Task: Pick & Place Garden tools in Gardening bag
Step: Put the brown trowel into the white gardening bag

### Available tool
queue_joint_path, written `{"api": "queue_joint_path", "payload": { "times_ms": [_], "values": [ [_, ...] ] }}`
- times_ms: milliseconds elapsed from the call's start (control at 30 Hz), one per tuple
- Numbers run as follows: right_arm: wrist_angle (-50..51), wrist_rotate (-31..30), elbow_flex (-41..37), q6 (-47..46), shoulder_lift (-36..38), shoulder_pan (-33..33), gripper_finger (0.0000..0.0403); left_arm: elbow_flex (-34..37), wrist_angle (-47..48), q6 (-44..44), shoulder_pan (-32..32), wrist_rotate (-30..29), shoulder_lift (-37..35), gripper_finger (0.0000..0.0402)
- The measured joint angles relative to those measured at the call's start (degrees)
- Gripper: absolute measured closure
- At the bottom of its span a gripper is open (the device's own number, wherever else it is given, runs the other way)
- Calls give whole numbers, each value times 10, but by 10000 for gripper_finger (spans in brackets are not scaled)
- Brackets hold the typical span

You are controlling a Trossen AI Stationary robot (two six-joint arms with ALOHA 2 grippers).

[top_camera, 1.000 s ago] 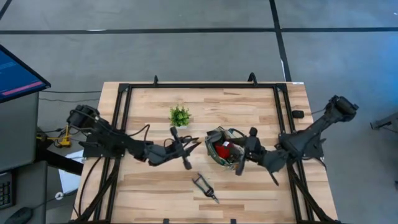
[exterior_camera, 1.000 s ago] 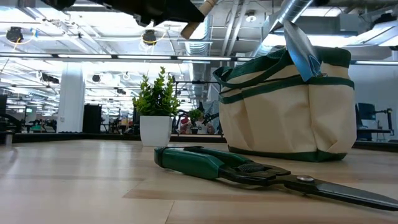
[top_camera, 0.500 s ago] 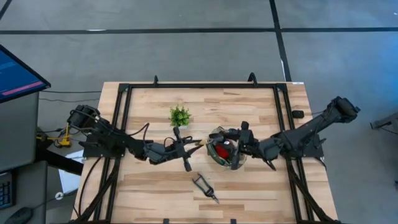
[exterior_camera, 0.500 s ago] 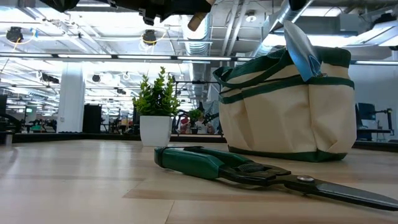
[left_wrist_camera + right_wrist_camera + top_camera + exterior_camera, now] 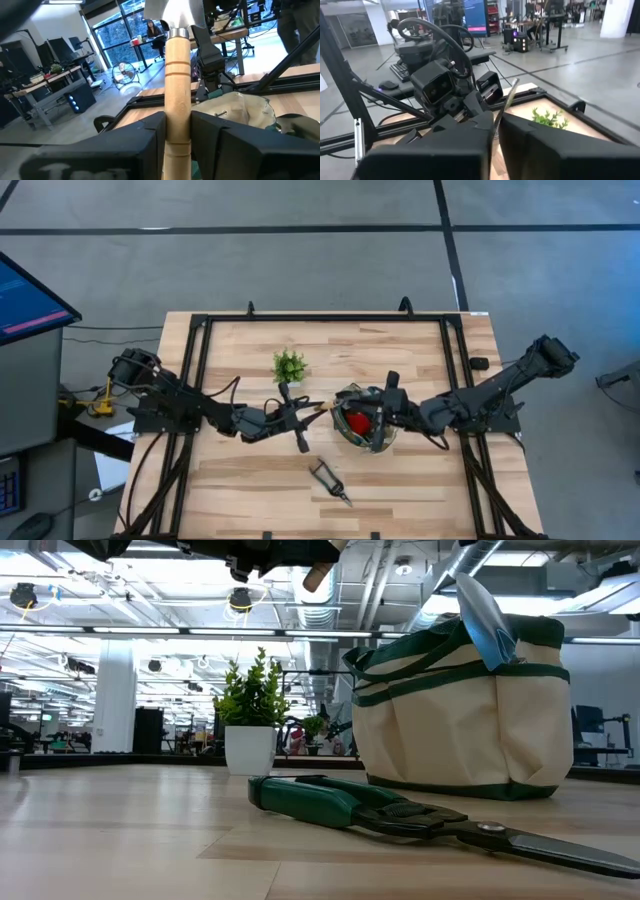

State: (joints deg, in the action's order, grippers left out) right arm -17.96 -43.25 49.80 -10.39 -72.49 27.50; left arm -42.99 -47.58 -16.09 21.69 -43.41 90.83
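Wooden-handled trowel (image 5: 177, 95): pinched between the left end effector's (image 5: 291, 420) fingers, held above the surface, just short of the bag.
Gardening bag (image 5: 362, 418): stood beside the left end effector, directly under the right end effector (image 5: 385, 412); a red-and-black piece (image 5: 357, 420) and a trowel blade (image 5: 485, 620) were seen inside.
Right end effector: fingers nearly shut; whether they were moving could not be told.
Green-handled shears (image 5: 400, 815): left lying on the surface, nearer the front edge than either end effector.
Progress: judged well along; the held trowel and the shears remained.
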Motion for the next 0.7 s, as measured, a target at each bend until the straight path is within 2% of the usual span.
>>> {"api": "queue_joint_path", "payload": {
  "times_ms": [67,333,700],
  "values": [
    [-9,-1,0,21,0,3,396,-1,-1,-1,0,1,0,348],
    [-7,1,0,33,0,3,401,-1,1,13,0,3,0,345],
    [7,-3,0,35,0,15,403,0,3,18,6,3,0,299]
  ]
}}
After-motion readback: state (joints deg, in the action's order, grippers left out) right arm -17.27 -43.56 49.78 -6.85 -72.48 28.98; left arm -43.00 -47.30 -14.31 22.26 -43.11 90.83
